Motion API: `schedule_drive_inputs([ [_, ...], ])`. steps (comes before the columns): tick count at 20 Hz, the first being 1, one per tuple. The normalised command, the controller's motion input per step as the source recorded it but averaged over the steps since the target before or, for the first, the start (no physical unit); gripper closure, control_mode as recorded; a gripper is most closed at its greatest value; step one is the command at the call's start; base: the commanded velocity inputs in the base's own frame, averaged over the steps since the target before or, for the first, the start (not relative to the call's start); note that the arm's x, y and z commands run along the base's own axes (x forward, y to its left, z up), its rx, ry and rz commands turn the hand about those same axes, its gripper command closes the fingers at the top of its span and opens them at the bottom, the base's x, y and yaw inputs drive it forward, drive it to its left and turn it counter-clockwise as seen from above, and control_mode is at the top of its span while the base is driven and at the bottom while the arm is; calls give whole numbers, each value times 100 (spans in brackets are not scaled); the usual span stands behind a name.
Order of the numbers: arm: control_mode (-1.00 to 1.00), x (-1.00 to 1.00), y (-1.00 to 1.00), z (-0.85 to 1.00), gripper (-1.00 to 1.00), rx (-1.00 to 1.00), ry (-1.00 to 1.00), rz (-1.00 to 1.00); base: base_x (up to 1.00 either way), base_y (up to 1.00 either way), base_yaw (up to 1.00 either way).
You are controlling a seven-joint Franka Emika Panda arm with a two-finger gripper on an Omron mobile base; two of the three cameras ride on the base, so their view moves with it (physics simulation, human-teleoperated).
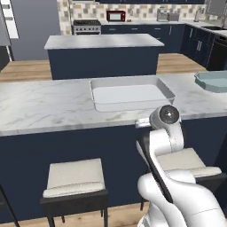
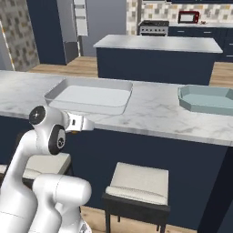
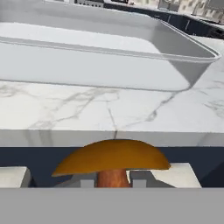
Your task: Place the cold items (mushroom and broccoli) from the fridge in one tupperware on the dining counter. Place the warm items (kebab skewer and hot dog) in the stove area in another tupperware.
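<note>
No legible text, labels, brands, numbers or signs found on any surface, container or appliance. Distant appliances at 12 o'clock too small to read.

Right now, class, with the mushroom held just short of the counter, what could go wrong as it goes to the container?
1. The mushroom sits below the counter's edge, so pushing straight ahead could knock it loose.
2. The grey tupperware has a raised near wall; a low approach might clip it.
3. The gripper holds only the thin stem, so it may slip.
</note>
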Motion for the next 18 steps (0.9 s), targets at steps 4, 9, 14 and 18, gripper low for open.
schedule_drive_inputs([
  [4,-100,0,-11,95,100,16,-5,-4,0,0,0],
  [9,-100,0,-26,100,100,23,-5,0,0,0,0],
  [14,-100,14,-14,100,100,15,-10,0,0,0,0],
  [18,-100,53,4,64,100,0,4,0,0,0,0],
])
